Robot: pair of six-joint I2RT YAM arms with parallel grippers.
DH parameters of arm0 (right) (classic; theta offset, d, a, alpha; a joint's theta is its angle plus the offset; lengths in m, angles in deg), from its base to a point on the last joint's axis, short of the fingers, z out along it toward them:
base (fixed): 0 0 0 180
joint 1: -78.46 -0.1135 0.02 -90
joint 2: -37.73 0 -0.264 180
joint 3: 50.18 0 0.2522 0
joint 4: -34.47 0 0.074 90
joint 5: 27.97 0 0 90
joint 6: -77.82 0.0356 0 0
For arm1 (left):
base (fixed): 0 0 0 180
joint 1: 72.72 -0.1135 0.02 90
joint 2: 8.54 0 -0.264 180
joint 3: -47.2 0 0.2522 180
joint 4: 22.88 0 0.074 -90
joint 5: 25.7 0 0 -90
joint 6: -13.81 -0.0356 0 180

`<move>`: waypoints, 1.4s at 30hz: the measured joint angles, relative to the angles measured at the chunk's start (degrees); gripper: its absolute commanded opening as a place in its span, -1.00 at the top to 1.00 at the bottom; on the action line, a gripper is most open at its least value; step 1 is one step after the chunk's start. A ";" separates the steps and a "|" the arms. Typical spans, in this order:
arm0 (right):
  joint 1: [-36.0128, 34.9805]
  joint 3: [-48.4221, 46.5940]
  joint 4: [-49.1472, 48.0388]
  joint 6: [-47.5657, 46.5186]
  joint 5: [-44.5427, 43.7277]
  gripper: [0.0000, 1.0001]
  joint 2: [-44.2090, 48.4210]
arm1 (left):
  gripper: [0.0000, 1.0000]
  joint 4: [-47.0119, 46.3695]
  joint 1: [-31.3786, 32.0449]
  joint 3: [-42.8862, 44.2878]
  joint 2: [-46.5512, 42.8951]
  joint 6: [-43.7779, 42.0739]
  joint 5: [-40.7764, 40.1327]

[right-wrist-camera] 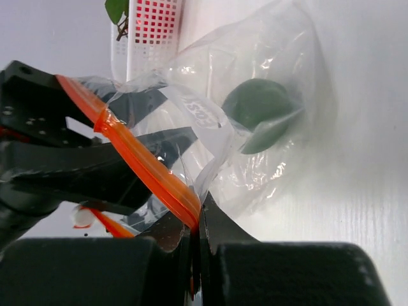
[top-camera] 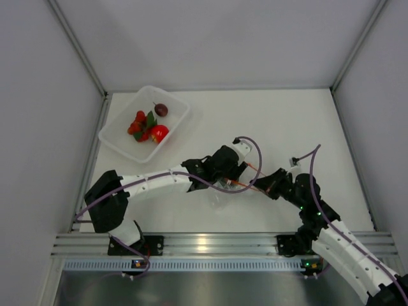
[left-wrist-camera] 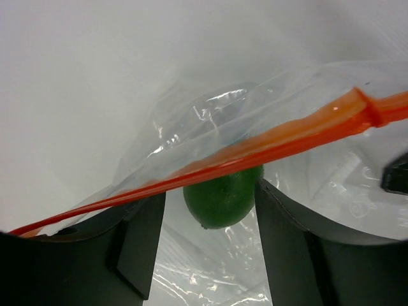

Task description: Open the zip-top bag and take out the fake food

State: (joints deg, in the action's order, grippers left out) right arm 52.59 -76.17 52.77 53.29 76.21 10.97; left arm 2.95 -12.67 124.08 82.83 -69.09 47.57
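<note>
Orange-red plastic, the zip strip (right-wrist-camera: 146, 166) of the zip-top bag (right-wrist-camera: 280, 51), is running straight into the right gripper (right-wrist-camera: 196, 213), whose two fingers are pressing together on it with no gap between them, so this gripper is clamping the strip. In the left wrist view the same strip is crossing the picture as a slanted band, and the left gripper (left-wrist-camera: 210, 191) is sitting just below it with its jaws standing well apart. A green ball (left-wrist-camera: 220, 197) is lying between those fingers inside the clear, crinkled plastic; the finger on the right of that view is sitting right at the ball's edge, while the other is standing clear of it, so this gripper is spread and not squeezing anything. Whether its fingers are reaching inside the bag's mouth or staying outside the film cannot be told. From above, both grippers are meeting near the middle of the white table (top-camera: 287, 127), the bag stretching between them and showing only as a faint sheen with a thin orange line. Well apart from them, at the far left, a translucent tub (top-camera: 115, 143) is holding a red tomato (top-camera: 159, 132), a dark maroon ball (top-camera: 161, 109) and a cluster of little red balls with green leaves (top-camera: 138, 124).
</note>
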 measured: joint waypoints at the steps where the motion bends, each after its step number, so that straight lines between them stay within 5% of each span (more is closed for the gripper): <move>1: 0.00 1.03 -1.75 1.01 0.55 1.00 -0.72 | -0.31 1.07 0.04 0.76 -0.35 -0.02 0.26; 8: 0.00 3.63 -8.94 4.90 3.32 1.00 -4.92 | -0.29 8.83 -0.26 7.72 0.44 -0.39 4.68; 16: 0.02 1.86 -2.80 1.55 0.83 1.00 -1.75 | -0.34 14.34 -1.01 8.87 3.39 0.50 6.69; 42: 0.04 0.24 -0.15 -3.56 -1.25 1.00 -5.88 | -0.50 9.73 -1.49 8.57 12.11 6.32 5.11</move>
State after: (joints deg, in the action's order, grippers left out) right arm 52.63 -75.93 52.61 49.73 74.96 5.09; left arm 12.68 -14.15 132.64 94.94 -62.78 52.68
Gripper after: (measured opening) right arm 0.004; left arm 0.736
